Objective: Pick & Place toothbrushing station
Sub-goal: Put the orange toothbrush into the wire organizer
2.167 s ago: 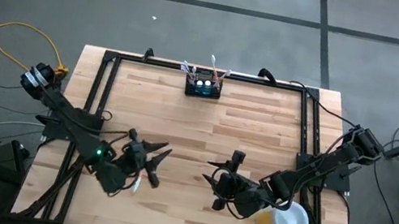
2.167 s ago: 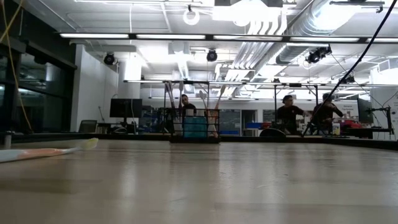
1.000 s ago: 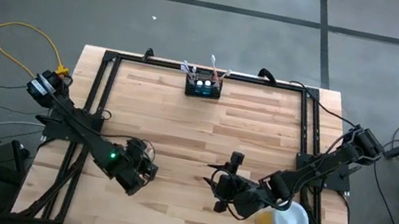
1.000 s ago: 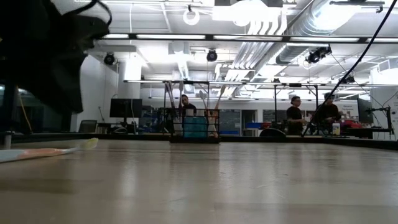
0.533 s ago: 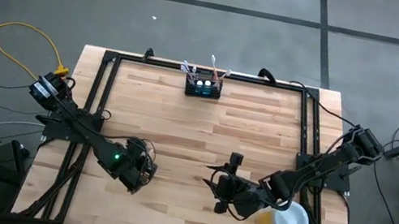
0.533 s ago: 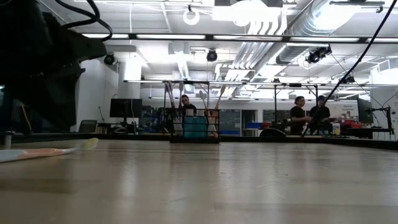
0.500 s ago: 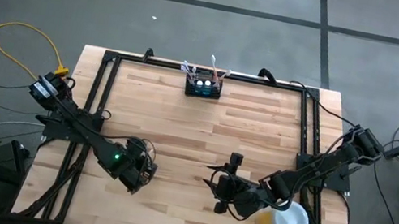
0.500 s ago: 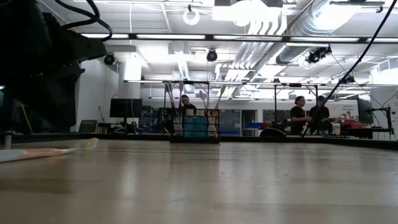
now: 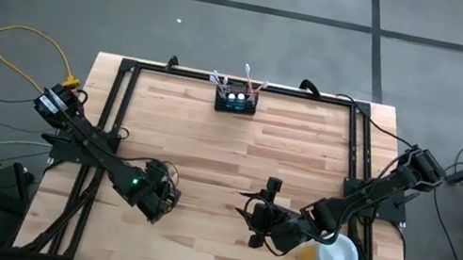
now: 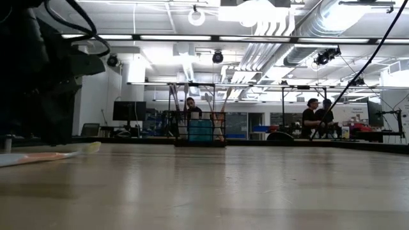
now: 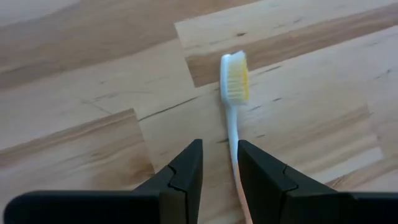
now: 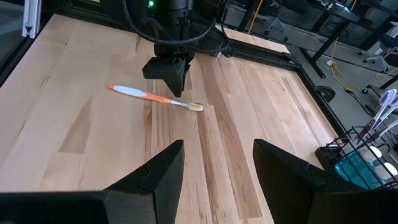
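Observation:
The black caddy [image 9: 236, 101] stands at the middle of the table's far edge with several toothbrushes upright in its slots; it also shows in the low view [image 10: 199, 131]. A white and orange toothbrush [image 11: 233, 118] with yellow bristles lies flat on the table at the near left [image 12: 155, 98]. My left gripper [image 11: 220, 146] points down just above its handle. It is open by a narrow gap, with the handle along one finger's inner edge. My right gripper [image 12: 219, 146] hangs open and empty near the table's middle front [image 9: 255, 222].
A yellow cup with a white lid [image 9: 329, 255] stands at the near right, beside my right arm. A black frame [image 9: 128, 64] runs around the table top. People show in the room behind the table [image 10: 313, 118].
My left gripper has gone down over the toothbrush. In the low view the arm's dark bulk has sunk lower at the left. The toothbrush has stayed where it was.

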Motion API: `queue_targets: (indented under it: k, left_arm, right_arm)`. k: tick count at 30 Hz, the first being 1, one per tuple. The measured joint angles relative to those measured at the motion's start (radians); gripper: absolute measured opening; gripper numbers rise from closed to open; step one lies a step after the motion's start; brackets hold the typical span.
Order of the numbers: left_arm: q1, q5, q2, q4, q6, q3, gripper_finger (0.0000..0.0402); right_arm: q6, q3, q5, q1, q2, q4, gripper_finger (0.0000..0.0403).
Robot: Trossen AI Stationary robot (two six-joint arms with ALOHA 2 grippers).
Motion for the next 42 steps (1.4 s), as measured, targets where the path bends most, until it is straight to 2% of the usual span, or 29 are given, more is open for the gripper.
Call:
queue_targets:
  k: [13,20,34,42]
  left_arm:
    - [0.015,0.014,0.0,0.096,0.036,-0.033,0.0097]
    - [0.03,0.063,0.0,0.129,0.05,-0.033,0.0097]
    - [-0.073,0.039,0.0,0.129,-0.125,-0.033,0.0097]
    - [-0.09,0.029,0.035,0.174,-0.139,-0.033,0.0097]
  right_arm:
    - [0.0,0.0,0.0,0.0,0.0,0.001,0.0185]
    - [0.0,0.0,0.0,0.0,0.0,0.001,0.0185]
    - [0.0,0.0,0.0,0.0,0.0,0.0,0.0185]
    - [0.0,0.0,0.0,0.0,0.0,0.002,0.0185]
